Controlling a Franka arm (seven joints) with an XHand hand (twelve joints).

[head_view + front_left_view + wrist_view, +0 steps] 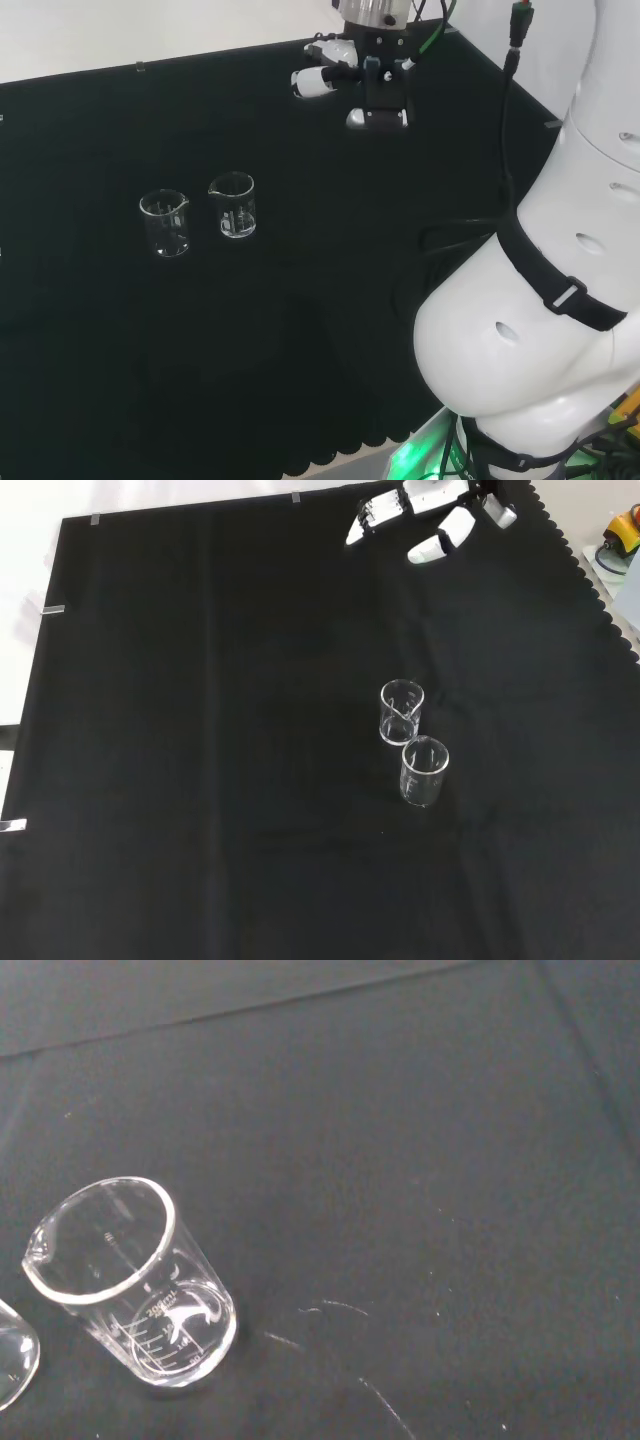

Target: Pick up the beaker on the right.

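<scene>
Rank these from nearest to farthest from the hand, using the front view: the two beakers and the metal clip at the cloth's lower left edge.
1. Upper beaker, below the hand.
2. Lower beaker, just beyond the first.
3. Metal clip, at the far left edge.

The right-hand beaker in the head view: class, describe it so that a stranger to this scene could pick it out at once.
On the black cloth stand two clear, empty glass beakers side by side. The one wanted is the right-hand beaker in the head view, nearer the raised hand. Its neighbour, the left beaker, stands farther from the hand.
</scene>
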